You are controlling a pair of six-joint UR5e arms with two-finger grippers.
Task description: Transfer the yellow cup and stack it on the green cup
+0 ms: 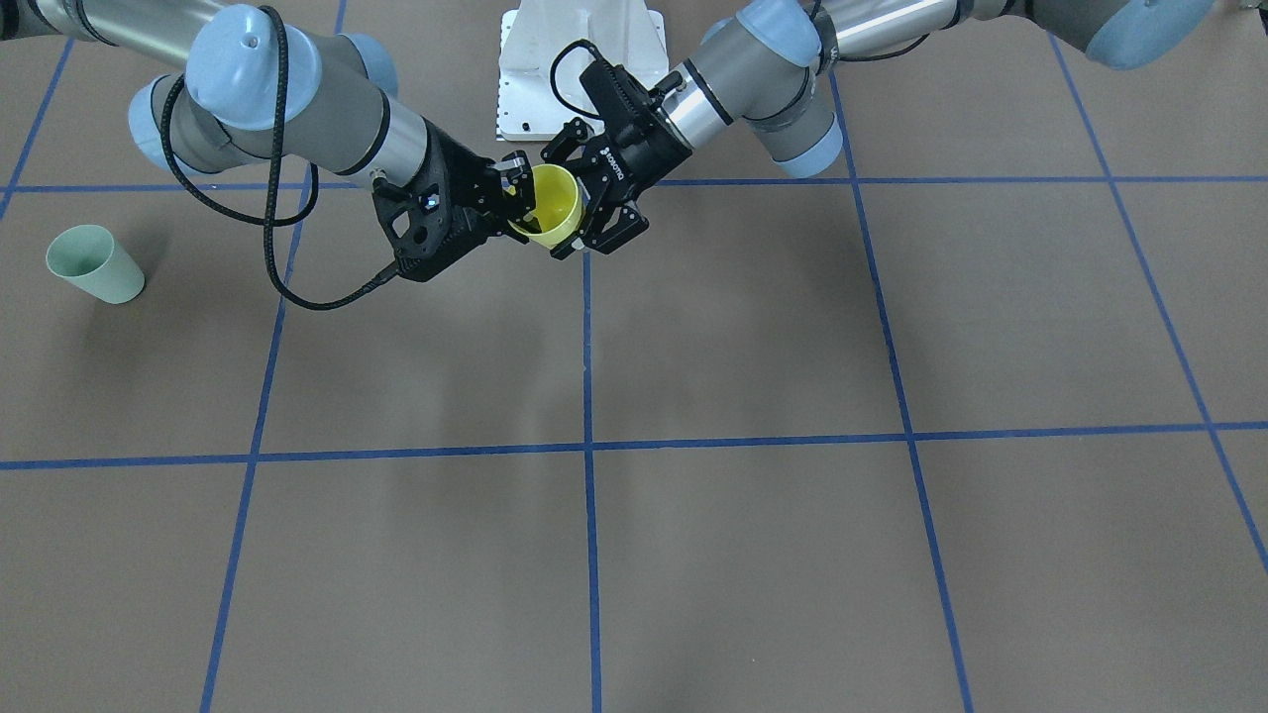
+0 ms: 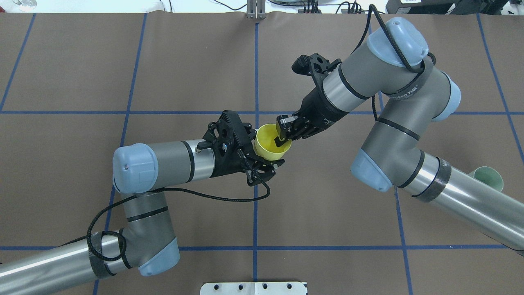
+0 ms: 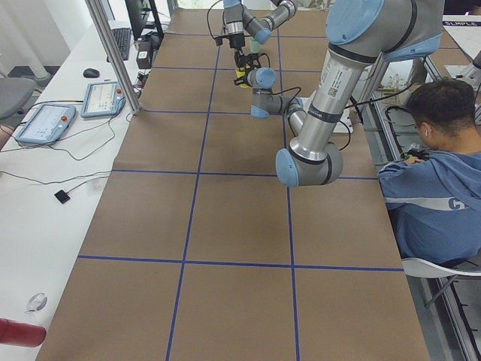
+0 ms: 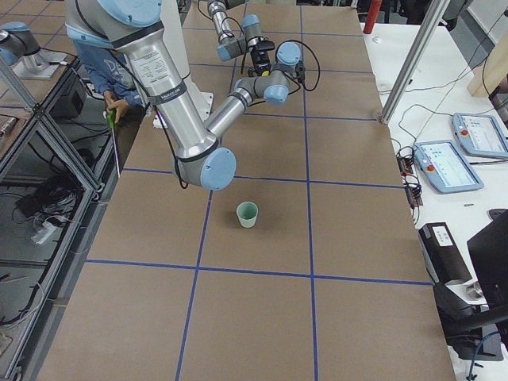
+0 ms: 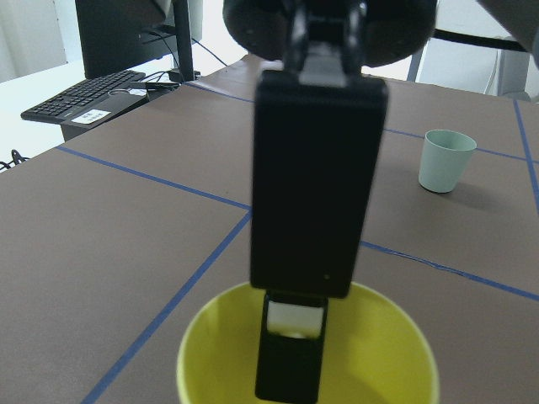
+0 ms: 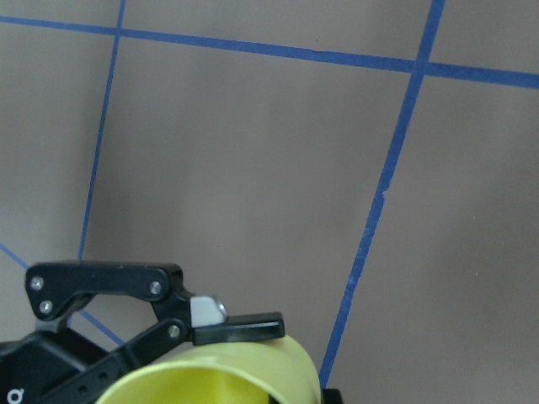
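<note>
The yellow cup (image 1: 550,203) is held in the air over the table's middle, near the robot's base, tilted with its mouth facing the right arm. My right gripper (image 1: 515,198) is shut on its rim, one finger inside the cup (image 2: 272,141) and one outside. My left gripper (image 1: 557,201) is open, its fingers spread on either side of the cup's body (image 2: 266,148). The left wrist view shows the right finger reaching into the cup (image 5: 307,366). The green cup (image 1: 94,264) stands upright on the table far out on my right side, partly behind the right arm in the overhead view (image 2: 489,178).
The robot's white base plate (image 1: 580,69) lies at the table's near edge. Blue tape lines grid the brown table (image 2: 254,213). A seated operator (image 3: 432,177) is beside the table. Teach pendants (image 4: 448,163) lie on a side bench.
</note>
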